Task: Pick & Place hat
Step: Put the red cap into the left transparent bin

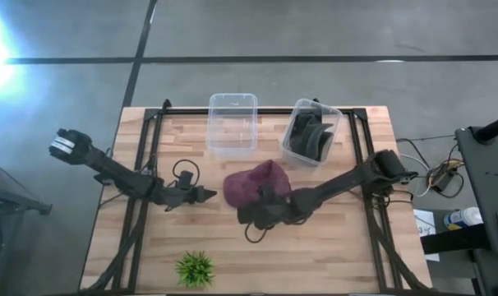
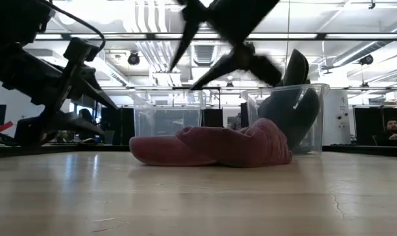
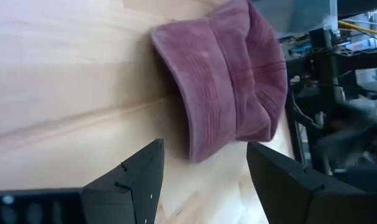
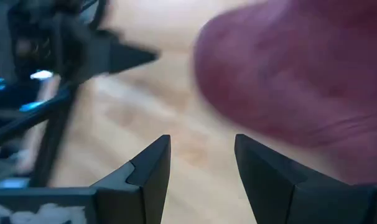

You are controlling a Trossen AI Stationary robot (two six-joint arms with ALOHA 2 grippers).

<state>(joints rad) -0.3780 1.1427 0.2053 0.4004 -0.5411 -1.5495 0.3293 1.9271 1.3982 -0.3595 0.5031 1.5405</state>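
The maroon hat (image 1: 254, 182) lies flat on its brim on the wooden table, near the middle, and also shows in the low view (image 2: 211, 145). My left gripper (image 1: 209, 195) is low at the hat's left side, open and pointing at it. In its wrist view the hat (image 3: 229, 74) lies just beyond the open fingers (image 3: 204, 146). My right gripper (image 1: 247, 217) hovers over the hat's near edge, raised above it in the low view (image 2: 218, 39). It is open, and the hat (image 4: 294, 68) lies ahead and to one side of its fingers (image 4: 202, 140).
An empty clear bin (image 1: 232, 122) stands behind the hat at the far edge. A second clear bin (image 1: 315, 131) to its right holds dark hats. A small green plant (image 1: 195, 268) sits near the near edge. Bare wood (image 1: 331, 247) lies to the near right.
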